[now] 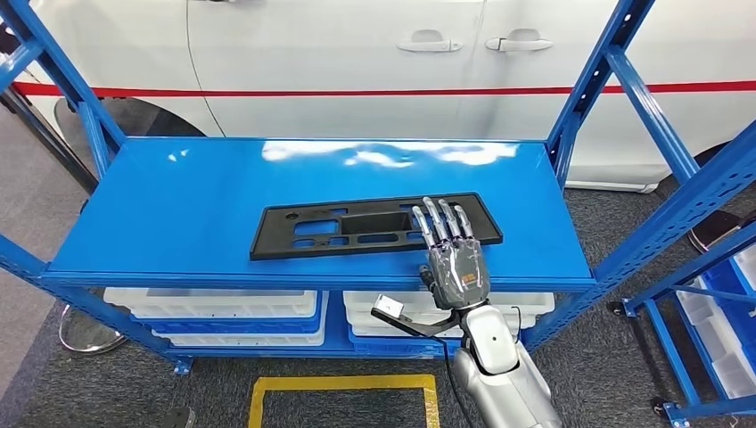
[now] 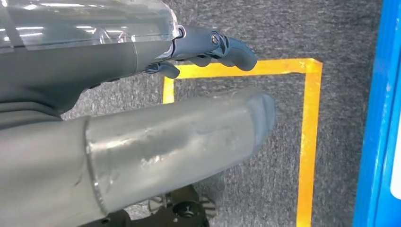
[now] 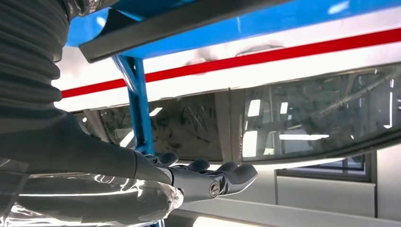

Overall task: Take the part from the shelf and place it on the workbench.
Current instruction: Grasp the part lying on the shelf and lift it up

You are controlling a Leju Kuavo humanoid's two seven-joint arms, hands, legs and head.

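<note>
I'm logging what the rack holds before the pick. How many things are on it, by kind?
Black plastic part on the top shelf: 1
White bins on the lower shelf: at least 4 visible
Total: at least 5

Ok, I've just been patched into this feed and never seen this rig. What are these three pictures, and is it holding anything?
It is a two-armed humanoid robot. The head view looks down from its body onto a blue shelf parked in front of a white car. A flat black part with cut-outs lies on the top shelf. The right hand reaches over the part's right end, fingers straight; it has not gripped it yet. The other two pictures come from cameras at each wrist and are turned. The left hand hangs over grey carpet with yellow floor tape, holding nothing. The right wrist view shows the right hand from behind, with the car beyond.
</note>
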